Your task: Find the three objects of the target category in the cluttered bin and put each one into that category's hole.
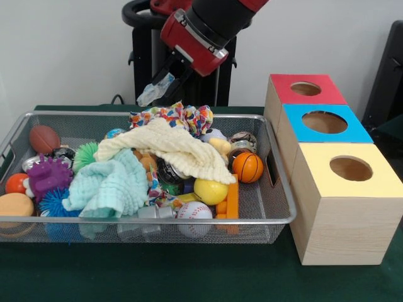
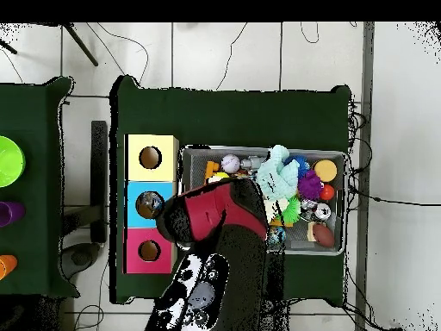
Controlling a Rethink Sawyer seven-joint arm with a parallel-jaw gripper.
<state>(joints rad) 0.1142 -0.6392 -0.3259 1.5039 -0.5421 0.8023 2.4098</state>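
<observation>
A wire mesh bin (image 1: 277, 182) is packed with toys. In it lie an orange basketball (image 1: 247, 167), a yellow ball (image 1: 210, 191), a baseball (image 1: 194, 214) and a brown football (image 1: 44, 138). A cream cloth (image 1: 170, 148) and a mint cloth (image 1: 110, 182) cover the middle, hiding what is under them. My gripper (image 1: 154, 89) hangs above the bin's far rim, beside a colourful fabric (image 1: 173, 116), with a crumpled clear plastic item in it. In the overhead view the red arm (image 2: 211, 215) hides the gripper. Beside the bin stand three boxes, each with a hole: red (image 1: 305, 88), blue (image 1: 324, 121) and yellow (image 1: 350, 168).
A purple spiky toy (image 1: 47, 176), a blue spiky ball (image 1: 53, 204), orange blocks (image 1: 230, 201) and an orange foam ball (image 1: 14, 204) also fill the bin (image 2: 263, 149). Something glints inside the blue box's hole (image 2: 149, 204). A green bowl (image 2: 7, 161) sits on a side table.
</observation>
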